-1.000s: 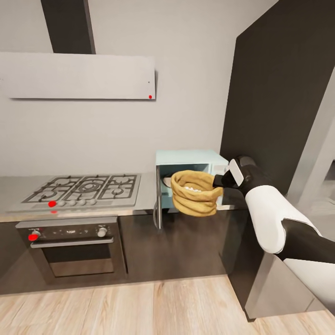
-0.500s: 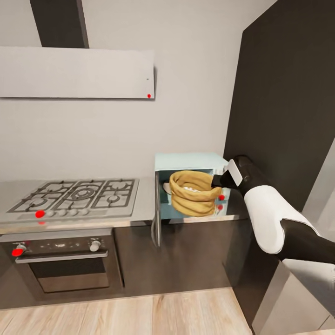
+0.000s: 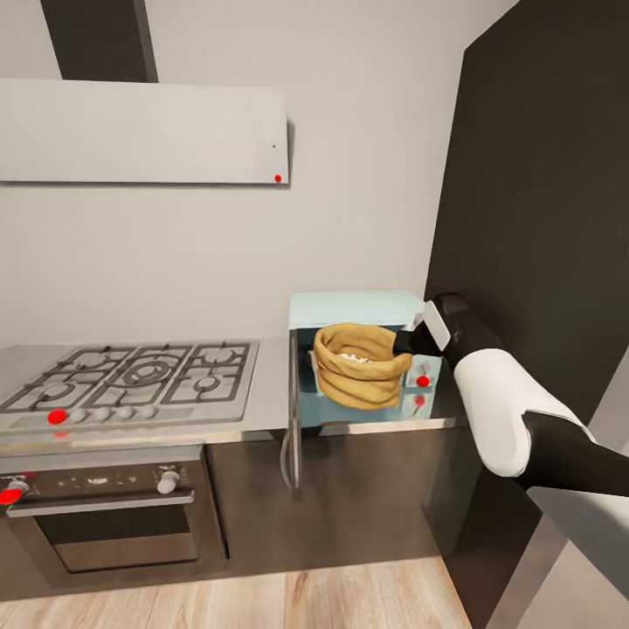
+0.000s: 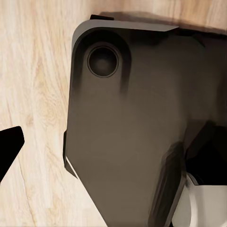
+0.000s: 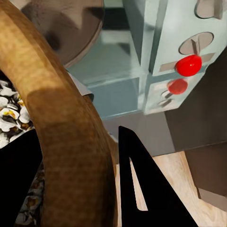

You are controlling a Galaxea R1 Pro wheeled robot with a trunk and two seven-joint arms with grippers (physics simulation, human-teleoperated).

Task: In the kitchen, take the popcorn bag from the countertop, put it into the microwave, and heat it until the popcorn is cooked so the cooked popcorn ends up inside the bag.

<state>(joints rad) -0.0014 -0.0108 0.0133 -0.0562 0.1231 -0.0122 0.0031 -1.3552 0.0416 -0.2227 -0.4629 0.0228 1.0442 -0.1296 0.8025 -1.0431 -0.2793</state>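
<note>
At the left of the head view the gas hob (image 3: 131, 371) is seen set into the countertop (image 3: 271, 384), with the dark oven (image 3: 105, 515) below it. In the centre, the microwave (image 3: 354, 307) is shown with its door (image 3: 294, 419) swung open toward the viewer. The popcorn bag (image 3: 356, 367) is held at the mouth of the cavity, its rim (image 5: 66, 142) pinched by the right gripper (image 3: 404, 341); one dark finger (image 5: 142, 189) is seen outside the rim in the right wrist view, and pale kernels (image 5: 12, 111) are glimpsed inside. Whether the left gripper (image 4: 7, 151) is spread or closed cannot be told.

The bag is judged to be still outside, in front of the opening. It would best be pushed straight in, kept upright and level, clear of the door edge and the knob panel (image 5: 189, 61), and released only once set fully on the turntable (image 5: 66, 28).
</note>
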